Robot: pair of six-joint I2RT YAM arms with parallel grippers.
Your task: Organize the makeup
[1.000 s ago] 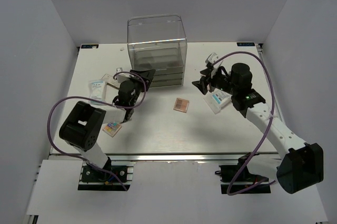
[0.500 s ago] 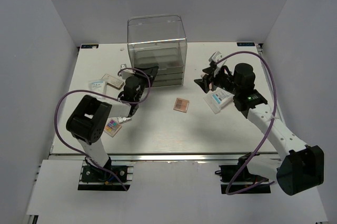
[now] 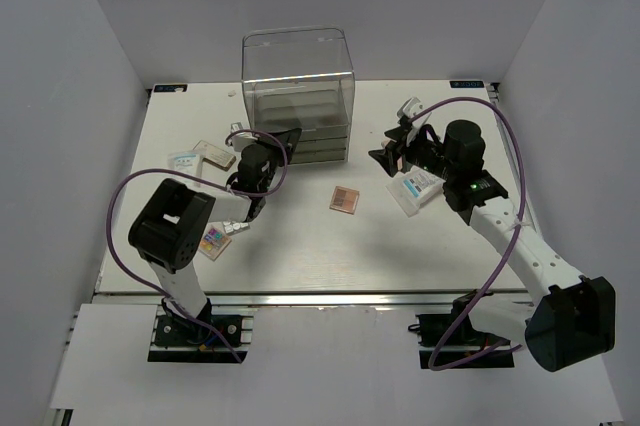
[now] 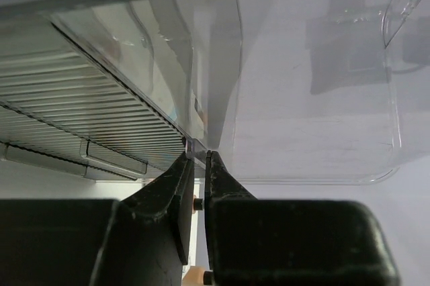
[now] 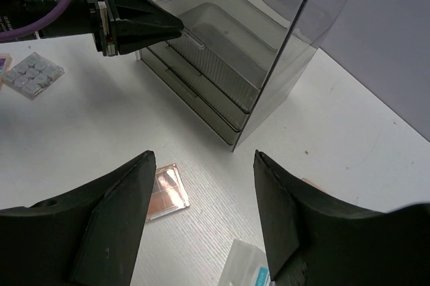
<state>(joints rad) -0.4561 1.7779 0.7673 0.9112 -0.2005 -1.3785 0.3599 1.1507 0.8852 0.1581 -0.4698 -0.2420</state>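
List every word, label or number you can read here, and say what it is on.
None is legible.
White-blue packet: teal print, too small to read.
Small white packet at left: teal marks, blurred.
Blue sticker at the far right corner: too small to read.

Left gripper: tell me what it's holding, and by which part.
The left gripper pinches the small handle tab on a drawer front of the clear drawer box. The right gripper is open and empty.

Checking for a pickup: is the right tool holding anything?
No, the right tool is wide open and grips nothing.
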